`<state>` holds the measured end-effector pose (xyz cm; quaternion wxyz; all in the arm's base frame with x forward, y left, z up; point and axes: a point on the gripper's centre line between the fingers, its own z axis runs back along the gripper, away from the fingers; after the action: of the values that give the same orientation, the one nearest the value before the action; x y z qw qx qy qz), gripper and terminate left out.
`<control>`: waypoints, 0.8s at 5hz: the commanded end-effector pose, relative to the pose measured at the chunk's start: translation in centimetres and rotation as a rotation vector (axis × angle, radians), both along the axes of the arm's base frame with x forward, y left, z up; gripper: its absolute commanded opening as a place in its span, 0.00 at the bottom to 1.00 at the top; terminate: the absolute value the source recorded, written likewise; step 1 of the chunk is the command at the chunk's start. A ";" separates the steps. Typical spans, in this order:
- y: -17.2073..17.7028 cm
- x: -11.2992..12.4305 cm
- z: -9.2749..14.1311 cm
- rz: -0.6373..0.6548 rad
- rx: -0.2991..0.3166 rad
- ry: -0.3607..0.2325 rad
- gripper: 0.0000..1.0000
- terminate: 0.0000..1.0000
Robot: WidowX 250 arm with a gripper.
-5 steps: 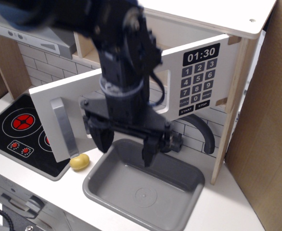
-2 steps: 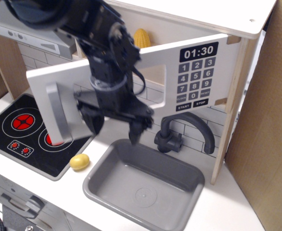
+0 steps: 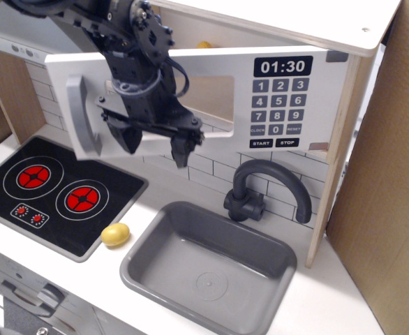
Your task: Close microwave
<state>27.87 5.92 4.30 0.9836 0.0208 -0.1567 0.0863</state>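
Observation:
The microwave (image 3: 299,24) is a pale plywood box at the top of the toy kitchen. Its white door (image 3: 222,66) with the black keypad (image 3: 280,105) stands partly open, its left end still well out from the box. The grey bar handle (image 3: 77,115) is at the door's left end. My gripper (image 3: 154,148) hangs in front of the door's window, right of the handle, fingers pointing down, open and empty. The arm hides most of the window. A yellow corn cob (image 3: 203,45) peeks out above the door.
A black two-burner stove (image 3: 51,188) lies at the left, with a small yellow object (image 3: 115,234) by its corner. A grey sink (image 3: 211,269) and a dark faucet (image 3: 269,190) sit below the microwave. A grey range hood (image 3: 9,38) is at the top left, and a brown panel (image 3: 389,174) at the right.
The door has swung further towards shut but is still partly open. My gripper has moved back and left with the door.

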 end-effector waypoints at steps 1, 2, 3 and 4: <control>2.0 2.6 0.9 -0.008 0.017 -0.099 1.00 0.00; 2.5 3.6 1.1 0.007 0.006 -0.116 1.00 0.00; 2.9 4.6 1.2 0.028 0.007 -0.128 1.00 0.00; 3.4 5.7 1.4 0.063 -0.004 -0.132 1.00 0.00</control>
<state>33.33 8.49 3.91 0.9731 0.0123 -0.1972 0.1186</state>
